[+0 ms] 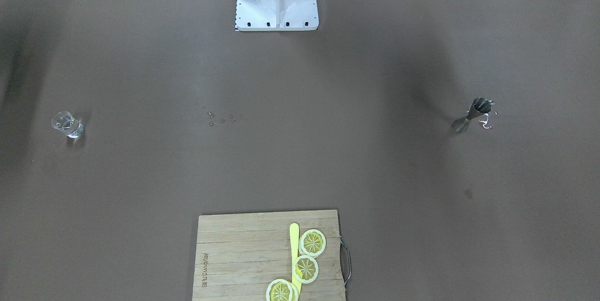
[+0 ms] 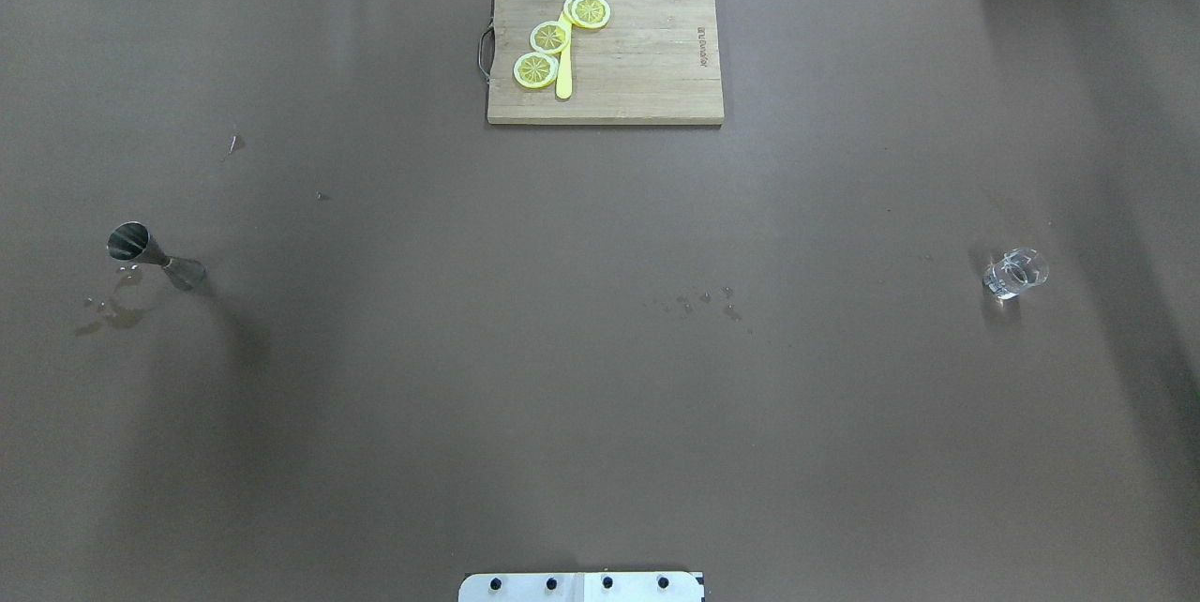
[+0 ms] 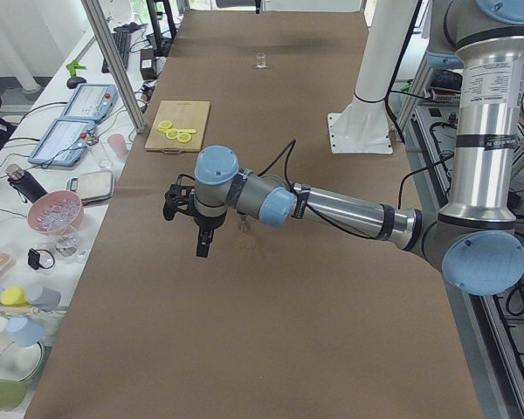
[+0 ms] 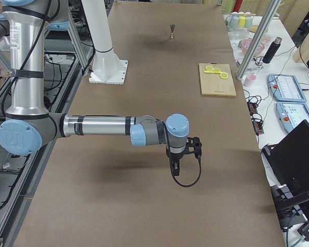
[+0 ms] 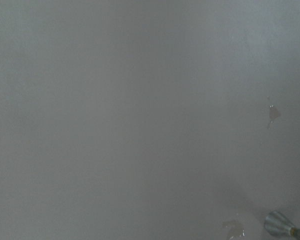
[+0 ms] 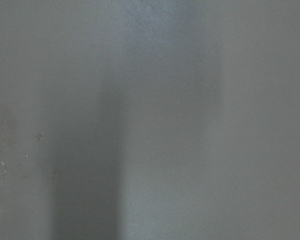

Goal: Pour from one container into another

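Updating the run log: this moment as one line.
jigger: upright, robot's left, puddle beside | glass: upright, robot's right | left gripper: aloft, jaws unclear | right gripper: aloft, jaws unclear

1. Left arm: silver alu tubes, grey joint housings, pale-blue round caps, black rings at tube ends.
2. Right arm: same build and colours.
3. Elbow cap: large blue disc w/ faint pale logo.
4. Printed label w/ small dark text on upright silver tube; unreadable.
5. Thin black cable curling in a loop below the wrist unit.
6. Left gripper and right gripper: black, boxy body, narrow dark fingers; too small to tell if open or closed.
7. White pedestal, ribbed gussets at foot.
8. White base plate, rounded corners, row of black bolts along edge.
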Motion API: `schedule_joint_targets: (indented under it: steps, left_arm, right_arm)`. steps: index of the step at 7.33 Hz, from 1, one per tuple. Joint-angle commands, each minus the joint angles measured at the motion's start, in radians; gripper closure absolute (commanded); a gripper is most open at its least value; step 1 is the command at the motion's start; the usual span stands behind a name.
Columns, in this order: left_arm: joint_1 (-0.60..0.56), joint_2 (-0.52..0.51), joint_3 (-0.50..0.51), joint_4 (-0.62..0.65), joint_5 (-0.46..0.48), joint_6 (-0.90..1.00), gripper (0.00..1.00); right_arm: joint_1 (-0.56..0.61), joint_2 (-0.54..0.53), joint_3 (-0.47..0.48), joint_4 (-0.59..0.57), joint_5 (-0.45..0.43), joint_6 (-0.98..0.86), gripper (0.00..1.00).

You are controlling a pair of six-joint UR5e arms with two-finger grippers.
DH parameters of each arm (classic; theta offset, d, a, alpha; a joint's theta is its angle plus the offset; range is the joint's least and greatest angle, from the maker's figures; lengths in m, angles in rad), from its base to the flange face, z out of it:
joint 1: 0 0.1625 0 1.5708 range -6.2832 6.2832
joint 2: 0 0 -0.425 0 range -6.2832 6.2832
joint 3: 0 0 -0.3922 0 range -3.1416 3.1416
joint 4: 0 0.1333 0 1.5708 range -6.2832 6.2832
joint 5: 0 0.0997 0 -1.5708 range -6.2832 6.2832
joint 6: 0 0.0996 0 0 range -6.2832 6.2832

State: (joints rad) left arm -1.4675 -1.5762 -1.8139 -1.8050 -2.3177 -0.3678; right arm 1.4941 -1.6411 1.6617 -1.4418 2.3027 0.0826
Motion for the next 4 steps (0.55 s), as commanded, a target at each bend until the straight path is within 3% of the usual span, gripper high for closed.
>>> schedule_joint_targets:
  steps: [1,4]
  left_arm:
    - [0.117,0.007,-0.091,-0.097,0.137,-0.232,0.03]
    - [0.252,0.008,-0.162,-0.197,0.392,-0.466,0.03]
  right_arm:
    - [-0.001,-0.002,0.003,0.011,0.004,0.000,0.00]
    - [-0.034,-0.002,0.033,0.037,0.078,0.000,0.00]
